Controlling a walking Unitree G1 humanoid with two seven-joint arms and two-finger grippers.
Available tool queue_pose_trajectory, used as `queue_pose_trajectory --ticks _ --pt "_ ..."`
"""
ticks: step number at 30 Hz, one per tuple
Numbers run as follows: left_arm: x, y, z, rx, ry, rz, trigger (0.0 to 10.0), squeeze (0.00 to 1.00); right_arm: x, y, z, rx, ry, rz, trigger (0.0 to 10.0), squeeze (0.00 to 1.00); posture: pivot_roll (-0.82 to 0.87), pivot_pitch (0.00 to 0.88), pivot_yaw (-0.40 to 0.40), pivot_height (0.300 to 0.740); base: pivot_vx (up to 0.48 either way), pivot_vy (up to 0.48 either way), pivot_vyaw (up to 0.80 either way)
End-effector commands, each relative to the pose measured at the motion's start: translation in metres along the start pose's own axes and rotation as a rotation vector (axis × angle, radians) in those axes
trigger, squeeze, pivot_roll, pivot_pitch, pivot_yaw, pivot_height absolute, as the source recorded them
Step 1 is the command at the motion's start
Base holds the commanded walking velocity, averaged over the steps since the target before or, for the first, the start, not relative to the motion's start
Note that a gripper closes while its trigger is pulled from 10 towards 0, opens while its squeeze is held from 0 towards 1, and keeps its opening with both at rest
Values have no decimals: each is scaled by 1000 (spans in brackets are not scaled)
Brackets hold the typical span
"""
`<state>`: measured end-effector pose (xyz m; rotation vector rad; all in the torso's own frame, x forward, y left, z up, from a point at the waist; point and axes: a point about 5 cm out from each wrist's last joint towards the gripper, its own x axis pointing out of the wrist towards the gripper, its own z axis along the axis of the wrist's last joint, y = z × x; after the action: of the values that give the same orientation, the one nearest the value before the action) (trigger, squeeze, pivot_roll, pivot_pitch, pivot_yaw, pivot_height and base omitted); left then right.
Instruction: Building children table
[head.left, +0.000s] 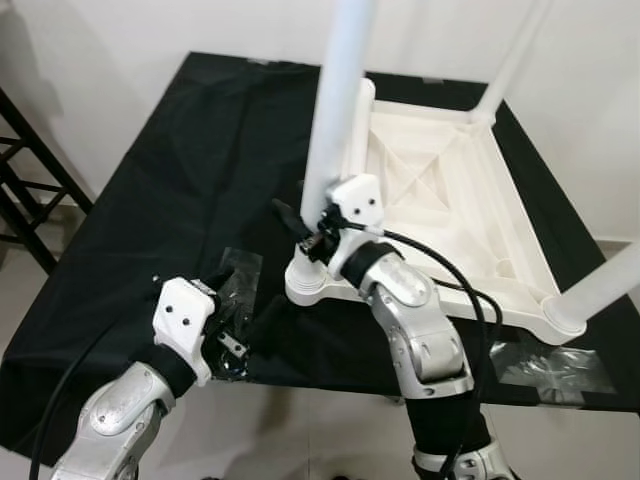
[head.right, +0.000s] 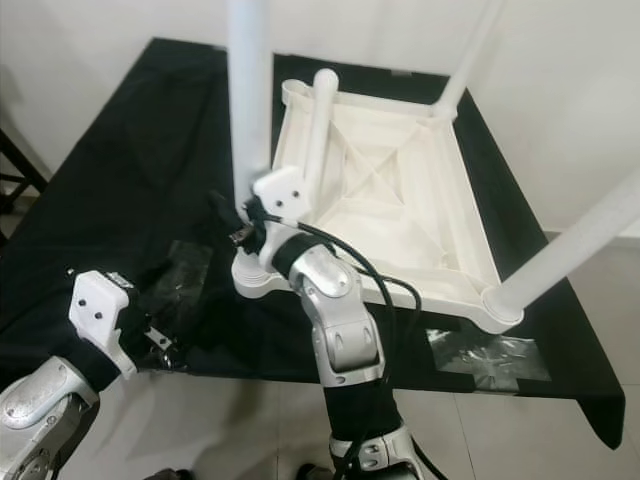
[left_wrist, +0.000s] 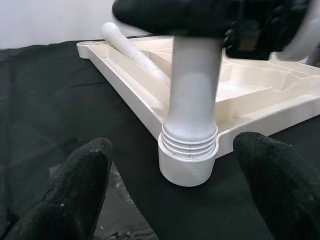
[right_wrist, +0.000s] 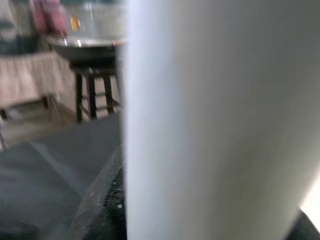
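A white plastic children's table lies upside down on a black cloth. My right gripper is shut on the upright white leg at the near left corner, just above its socket. A few threads show between leg and socket. This leg looms close and blurred in the right wrist view. Two more legs stand at the far right corner and the near right corner. Another leg lies loose along the underside's left edge. My left gripper stands open near the front edge, facing the socket, its fingers holding nothing.
The black cloth covers a work table against a white wall. Strips of clear tape lie on it by my left gripper and at the front right. A black frame stands on the floor to the left.
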<state>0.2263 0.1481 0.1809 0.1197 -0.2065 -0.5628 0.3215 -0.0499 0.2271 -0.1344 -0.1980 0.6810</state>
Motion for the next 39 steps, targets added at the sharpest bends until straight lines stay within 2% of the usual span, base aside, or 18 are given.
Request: queue_pose_trajectory --ticks 1,4,6,7,8,11,12,16,21,22,24,25,26,27,28,29,37,39 --pt "-1 -2 -3 -2 19 -15 10000 0 -4 -12 -26 36 138 -36 10000 1000 146 223 -101 740 0 0 0" --pt "0 -2 -2 -1 17 -15 10000 0 0 -22 -14 49 81 7 10000 1000 146 220 -103 740 0 0 0" --pt "2 -2 -2 -1 13 -17 10000 0 3 -36 17 36 -57 227 10000 1000 147 211 -104 740 0 0 0" --pt "2 -2 -2 -1 13 -17 10000 0 3 -36 17 36 -57 227 10000 1000 147 211 -104 740 0 0 0" --pt "3 -3 -2 3 12 -20 10000 0 -1 -40 27 4 -104 359 10000 0 148 207 -105 740 0 0 0" --pt "5 -3 -3 8 12 -24 10000 0 -7 -46 32 -73 -105 505 10000 0 152 199 -106 740 0 0 0" --pt "7 -4 -2 10 7 -27 10000 0 -10 -51 29 -147 -42 621 10000 0 155 195 -105 740 0 0 0" --pt "8 -4 -2 11 4 -28 10000 0 -6 -55 25 -139 8 712 10000 0 160 191 -108 740 0 0 0" --pt "9 -5 -1 19 1 -32 10000 0 4 -61 20 -75 4 692 10000 0 169 190 -112 740 0 0 0" --pt "9 -6 0 22 -1 -34 10000 0 8 -61 17 -48 4 683 7255 0 173 196 -114 740 0 0 0" --pt "9 -6 1 23 -2 -35 10000 0 11 -61 15 -31 5 676 7255 0 173 196 -114 740 0 0 0" --pt "9 -6 1 24 -3 -34 10000 0 13 -60 14 -13 -3 680 4863 0 168 201 -118 740 0 0 0" --pt "9 -6 1 24 -4 -34 10000 0 15 -60 13 -3 -8 684 4863 0 168 201 -118 740 0 0 0" --pt "9 -6 1 24 -4 -34 10000 0 15 -59 12 3 -13 689 1725 0 168 201 -118 740 0 0 0" --pt "9 -6 1 24 -4 -34 10000 0 15 -59 12 3 -13 689 1725 0 168 201 -118 740 0 0 0" --pt "8 -6 1 24 -2 -33 10000 0 15 -56 10 27 -20 699 0 0 160 207 -122 740 0 0 0" --pt "6 -3 1 29 6 -21 10000 0 10 -52 -7 66 -18 731 0 0 154 217 -117 740 0 0 0" --pt "1 1 0 34 17 -2 10000 0 -1 -53 -20 72 6 681 0 0 139 228 -120 740 0 0 0"
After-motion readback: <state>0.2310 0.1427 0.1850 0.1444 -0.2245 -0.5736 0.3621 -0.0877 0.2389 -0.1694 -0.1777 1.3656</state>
